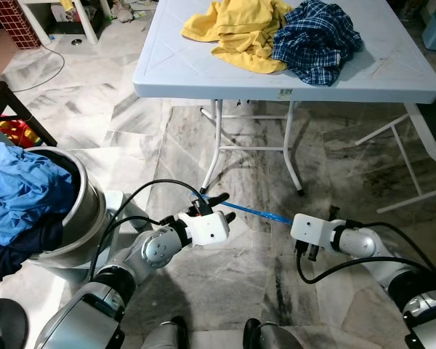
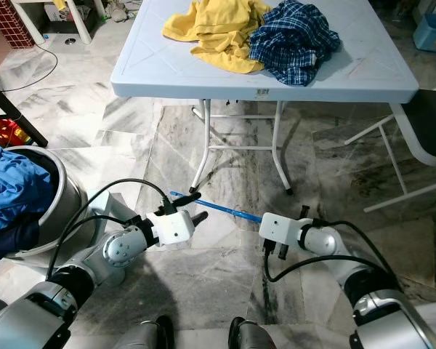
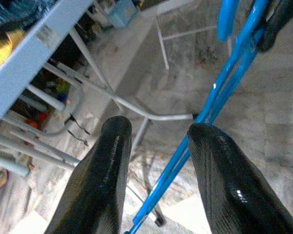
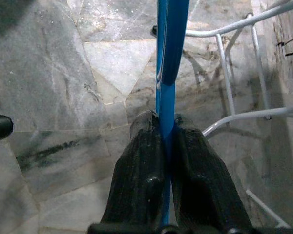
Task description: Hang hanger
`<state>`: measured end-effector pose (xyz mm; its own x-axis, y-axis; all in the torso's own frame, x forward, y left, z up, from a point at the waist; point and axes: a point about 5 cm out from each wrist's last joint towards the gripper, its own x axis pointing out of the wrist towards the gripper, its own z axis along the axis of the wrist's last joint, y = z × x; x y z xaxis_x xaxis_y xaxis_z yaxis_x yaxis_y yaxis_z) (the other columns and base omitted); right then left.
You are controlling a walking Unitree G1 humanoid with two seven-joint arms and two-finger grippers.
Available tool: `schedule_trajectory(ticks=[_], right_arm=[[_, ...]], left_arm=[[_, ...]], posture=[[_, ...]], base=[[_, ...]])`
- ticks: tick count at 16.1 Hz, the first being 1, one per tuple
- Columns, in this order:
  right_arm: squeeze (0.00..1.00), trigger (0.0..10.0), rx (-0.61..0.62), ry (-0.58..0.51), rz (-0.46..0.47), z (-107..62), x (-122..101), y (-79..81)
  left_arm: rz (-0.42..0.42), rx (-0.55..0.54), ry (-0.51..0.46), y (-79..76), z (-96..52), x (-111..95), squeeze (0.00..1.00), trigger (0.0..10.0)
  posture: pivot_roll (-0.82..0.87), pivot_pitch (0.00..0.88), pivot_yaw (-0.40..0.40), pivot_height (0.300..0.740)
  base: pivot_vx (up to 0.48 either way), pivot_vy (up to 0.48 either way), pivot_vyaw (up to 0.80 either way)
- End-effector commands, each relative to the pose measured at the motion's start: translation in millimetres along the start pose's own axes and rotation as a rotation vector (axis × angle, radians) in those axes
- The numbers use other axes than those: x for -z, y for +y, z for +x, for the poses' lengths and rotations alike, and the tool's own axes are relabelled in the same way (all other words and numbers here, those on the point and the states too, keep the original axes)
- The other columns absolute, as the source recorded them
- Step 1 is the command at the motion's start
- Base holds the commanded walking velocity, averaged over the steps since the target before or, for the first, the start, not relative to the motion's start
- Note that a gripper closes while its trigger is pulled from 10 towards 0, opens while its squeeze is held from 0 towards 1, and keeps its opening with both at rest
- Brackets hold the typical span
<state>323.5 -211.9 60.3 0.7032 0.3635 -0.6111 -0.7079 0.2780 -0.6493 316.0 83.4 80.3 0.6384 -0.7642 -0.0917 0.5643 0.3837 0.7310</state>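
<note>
**Hanger in hand, nothing hung yet**

A blue hanger point(image 1: 251, 211) is held low over the marble floor point(image 1: 225, 291), in front of a white folding table point(image 1: 174, 69), and no rail or hook to hang it on can be seen; the hanging itself looks wholly ahead. The right gripper point(image 4: 163, 126), arm bent inward at waist height, has its two black fingers pinched tight on the hanger's blue bar. The left gripper point(image 3: 158, 134), reaching in from the other side, straddles the hanger's thin bars with fingers spread apart, not clamping. Yellow clothes point(image 1: 236, 29) and a plaid shirt point(image 1: 316, 40) lie heaped at the table's near edge. A metal tub point(image 1: 87, 211) of blue laundry point(image 1: 22, 189) stands beside the left arm.
</note>
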Motion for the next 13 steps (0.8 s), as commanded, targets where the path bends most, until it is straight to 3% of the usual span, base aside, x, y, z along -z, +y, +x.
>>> schedule_trajectory(ticks=[1,3,4,6,7,8,9,10,11,12,13], right_arm=[[0.00,0.0,0.012,0.025,0.056,0.4,6,4.5],[0.00,0.0,0.046,0.042,0.097,1.8,8,6.9],[0.00,0.0,0.070,0.026,0.145,3.3,6,8.7],[0.00,0.0,0.173,-0.026,0.426,8.1,2,15.3],[0.00,0.0,0.191,-0.028,0.487,8.6,3,17.3],[0.00,0.0,0.224,-0.006,0.630,10.3,8,26.1],[0.00,0.0,0.234,0.007,0.676,11.1,9,29.7],[0.00,0.0,0.261,0.038,0.809,12.7,14,40.4],[0.00,0.0,0.268,0.047,0.853,13.3,15,44.6],[0.00,0.0,0.313,0.090,0.928,12.6,20,53.5],[0.00,0.0,0.374,0.128,0.966,9.7,27,55.2]], left_arm=[[-0.031,-0.050,-0.021,1.4,-4.0,0,1.00,10.0],[-0.143,-0.172,-0.016,7.0,-8.4,3,1.00,10.0],[-0.238,-0.264,0.014,9.8,-12.8,8,1.00,10.0],[-0.524,-0.497,0.153,4.8,-32.1,33,1.00,10.0],[-0.586,-0.537,0.185,1.5,-35.9,38,1.00,10.0],[-0.708,-0.622,0.255,-7.1,-45.0,49,1.00,10.0],[-0.744,-0.649,0.278,-9.8,-48.1,52,1.00,10.0],[-0.836,-0.684,0.324,-17.9,-52.4,58,1.00,10.0],[-0.873,-0.691,0.341,-20.9,-53.3,60,1.00,10.0],[-0.925,-0.674,0.352,-26.1,-52.2,61,0.91,10.0],[-0.930,-0.657,0.344,-27.0,-50.7,59,0.00,10.0]], posture=[[-0.01,0.210,0.021,0.740],[-0.01,0.211,0.019,0.740],[-0.01,0.211,0.018,0.740],[-0.01,0.207,0.015,0.740],[-0.01,0.207,0.015,0.740],[-0.01,0.202,0.016,0.740],[-0.01,0.201,0.014,0.740],[0.00,0.198,0.010,0.740],[0.00,0.197,0.010,0.740],[0.00,0.194,0.007,0.740],[0.00,0.194,0.006,0.740]], base=[[0.000,0.000,0.00],[0.000,0.000,0.00],[0.000,0.000,0.00],[0.000,0.000,0.00],[0.000,0.000,0.00],[0.000,0.000,0.00],[0.000,0.000,0.00],[0.000,0.000,0.00],[0.000,0.000,0.00],[0.000,0.000,0.00],[0.000,0.000,0.00]])
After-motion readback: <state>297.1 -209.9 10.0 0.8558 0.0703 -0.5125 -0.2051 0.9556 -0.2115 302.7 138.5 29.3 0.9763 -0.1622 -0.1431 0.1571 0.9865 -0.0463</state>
